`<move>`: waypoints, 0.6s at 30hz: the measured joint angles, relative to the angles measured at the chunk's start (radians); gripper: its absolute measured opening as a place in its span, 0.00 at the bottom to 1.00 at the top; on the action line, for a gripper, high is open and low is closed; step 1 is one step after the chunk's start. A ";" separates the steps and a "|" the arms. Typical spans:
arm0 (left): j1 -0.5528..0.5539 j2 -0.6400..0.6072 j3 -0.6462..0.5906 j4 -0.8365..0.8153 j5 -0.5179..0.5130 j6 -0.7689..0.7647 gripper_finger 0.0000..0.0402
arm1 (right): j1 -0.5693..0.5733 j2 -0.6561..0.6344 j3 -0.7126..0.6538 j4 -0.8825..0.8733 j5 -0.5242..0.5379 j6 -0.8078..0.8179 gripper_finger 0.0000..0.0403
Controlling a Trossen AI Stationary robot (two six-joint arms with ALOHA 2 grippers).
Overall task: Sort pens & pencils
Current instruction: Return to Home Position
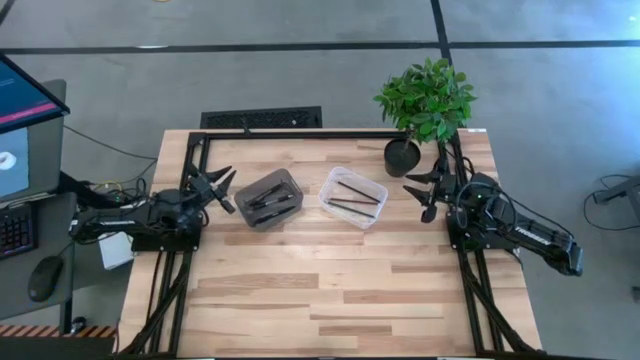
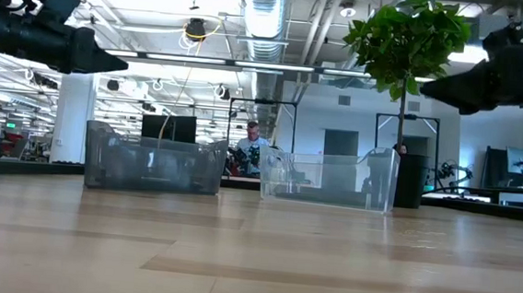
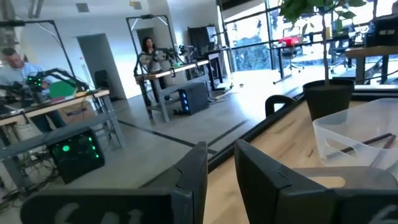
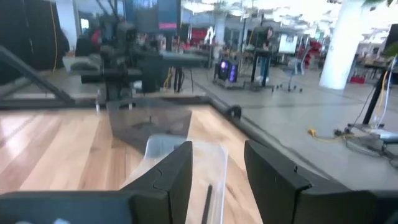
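Grey bin (image 1: pixel 287 181) centre-left holds pens (image 1: pixel 265 201); clear bin (image 1: pixel 326 196) centre-right holds pencils (image 1: pixel 352 206). Left claw (image 1: pixel 227 190) and right claw (image 1: pixel 414 196) both open, empty, at frame sides.

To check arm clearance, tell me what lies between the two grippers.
In the high view, two bins: the dark bin nearer the left gripper, the clear bin nearer the right gripper; the plant's black pot stands by the right gripper's fingertips; the rest is bare table.

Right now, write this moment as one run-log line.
left gripper: open, empty, left edge | right gripper: open, empty, right edge | pens: in grey bin | pencils: in clear bin
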 joint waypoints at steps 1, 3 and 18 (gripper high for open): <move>0.000 0.000 0.000 0.000 0.000 -0.001 0.18 | 0.000 0.000 0.000 -0.016 0.000 -0.005 0.42; 0.000 0.000 0.000 -0.001 0.000 -0.002 0.18 | -0.002 0.001 0.000 -0.029 0.001 -0.011 0.42; 0.000 0.000 0.000 -0.005 0.000 -0.076 0.18 | -0.002 0.010 0.000 -0.030 0.001 -0.014 0.42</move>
